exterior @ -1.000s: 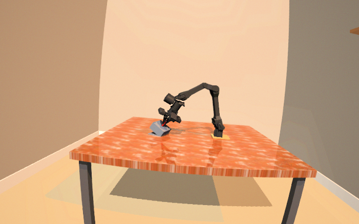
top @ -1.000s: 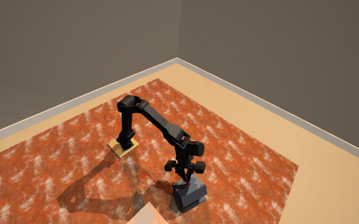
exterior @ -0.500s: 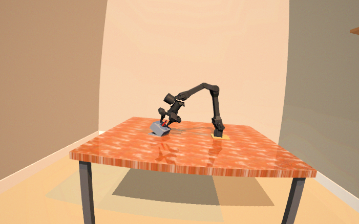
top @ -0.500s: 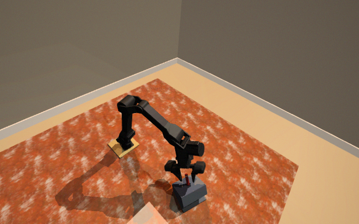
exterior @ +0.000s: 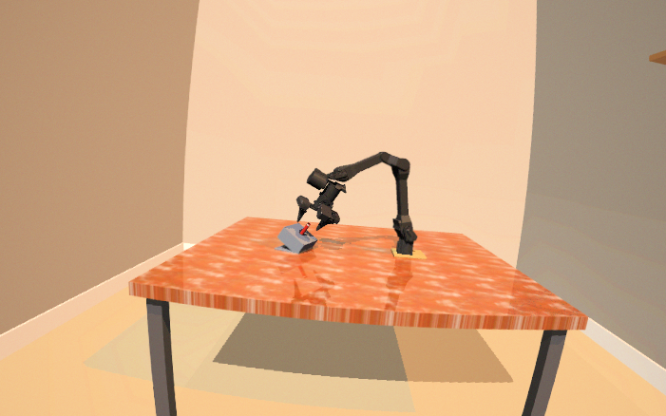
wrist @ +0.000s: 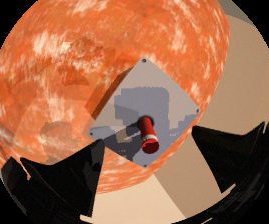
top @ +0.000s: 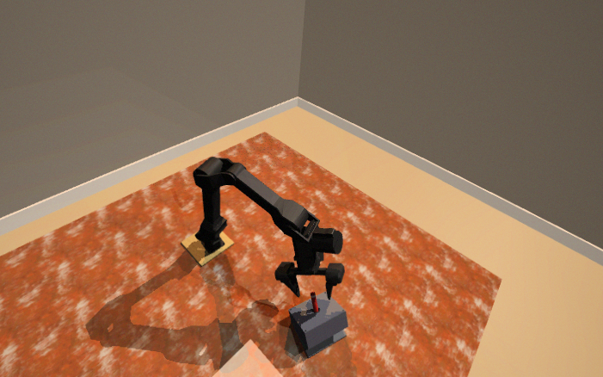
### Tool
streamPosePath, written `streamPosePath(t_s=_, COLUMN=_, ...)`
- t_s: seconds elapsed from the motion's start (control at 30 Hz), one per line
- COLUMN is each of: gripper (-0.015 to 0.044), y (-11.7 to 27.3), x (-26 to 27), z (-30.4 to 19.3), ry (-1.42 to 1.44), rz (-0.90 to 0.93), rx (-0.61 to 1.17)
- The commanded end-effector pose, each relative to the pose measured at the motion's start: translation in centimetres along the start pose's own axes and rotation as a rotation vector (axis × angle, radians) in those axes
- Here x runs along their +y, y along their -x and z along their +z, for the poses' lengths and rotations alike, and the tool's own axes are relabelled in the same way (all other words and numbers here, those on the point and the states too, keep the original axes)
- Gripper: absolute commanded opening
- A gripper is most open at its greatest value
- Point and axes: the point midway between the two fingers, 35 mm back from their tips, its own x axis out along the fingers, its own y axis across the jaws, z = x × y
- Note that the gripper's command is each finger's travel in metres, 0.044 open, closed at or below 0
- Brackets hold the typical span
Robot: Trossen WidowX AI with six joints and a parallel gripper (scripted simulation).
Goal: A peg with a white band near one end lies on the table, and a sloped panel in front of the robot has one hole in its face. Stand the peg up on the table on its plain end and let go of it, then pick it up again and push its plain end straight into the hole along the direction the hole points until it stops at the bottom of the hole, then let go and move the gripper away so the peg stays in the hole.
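The red peg (top: 315, 302) (exterior: 304, 229) (wrist: 146, 129) stands in the hole of the grey sloped panel (top: 321, 323) (exterior: 294, 239) (wrist: 144, 77). Its plain end is inside the hole and out of sight. Its white-banded end sticks out of the face, leaning with the slope of the panel. My gripper (top: 313, 298) (exterior: 308, 225) (wrist: 150, 137) is wide open and empty. Its fingertips stand apart on either side of the peg's outer end, just off the panel face, and do not touch the peg. How deep the peg sits cannot be seen.
The panel block stands on the orange mottled table (top: 153, 262) (exterior: 232, 278) (wrist: 50, 65). The arm's base sits on a yellow plate (top: 191, 244) (exterior: 420, 255). A pale corner of something (top: 249, 360) juts in at the bottom of the top view.
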Motion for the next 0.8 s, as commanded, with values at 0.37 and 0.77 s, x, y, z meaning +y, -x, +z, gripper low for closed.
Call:
streamPosePath(t_s=0.37, gripper=0.044, y=4.0, x=-0.3, z=0.0, ry=-0.004, rz=-0.009, rx=0.002)
streamPosePath(t_s=0.77, gripper=0.044, y=6.8, x=0.0, z=0.3, ry=-0.002, rz=-0.01, rx=-0.001)
